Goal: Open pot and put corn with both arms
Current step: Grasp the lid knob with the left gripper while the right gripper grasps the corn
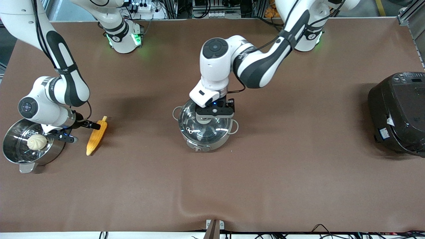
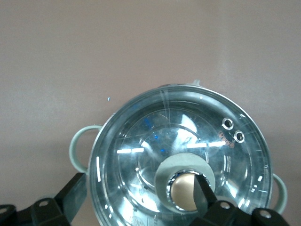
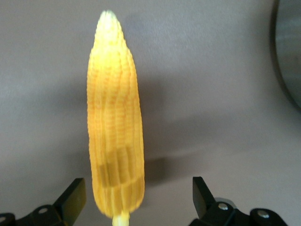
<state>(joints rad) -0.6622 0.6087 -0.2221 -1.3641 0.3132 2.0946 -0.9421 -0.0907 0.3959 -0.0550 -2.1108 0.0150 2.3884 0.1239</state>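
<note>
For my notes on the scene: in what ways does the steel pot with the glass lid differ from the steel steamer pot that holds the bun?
The pot is closed by a clear glass lid with a copper-coloured knob; the steamer pot is open, with a bun inside. The pot stands mid-table under the left pincer; the steamer pot stands at the right arm's end, beside the corn. The pot has loop handles, the steamer pot a flat tab. Both are round shiny steel.

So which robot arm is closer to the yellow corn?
Right. The right tool is open over the yellow tapered corn cob; the left tool is open over the shiny steel pot's glass lid.
</note>
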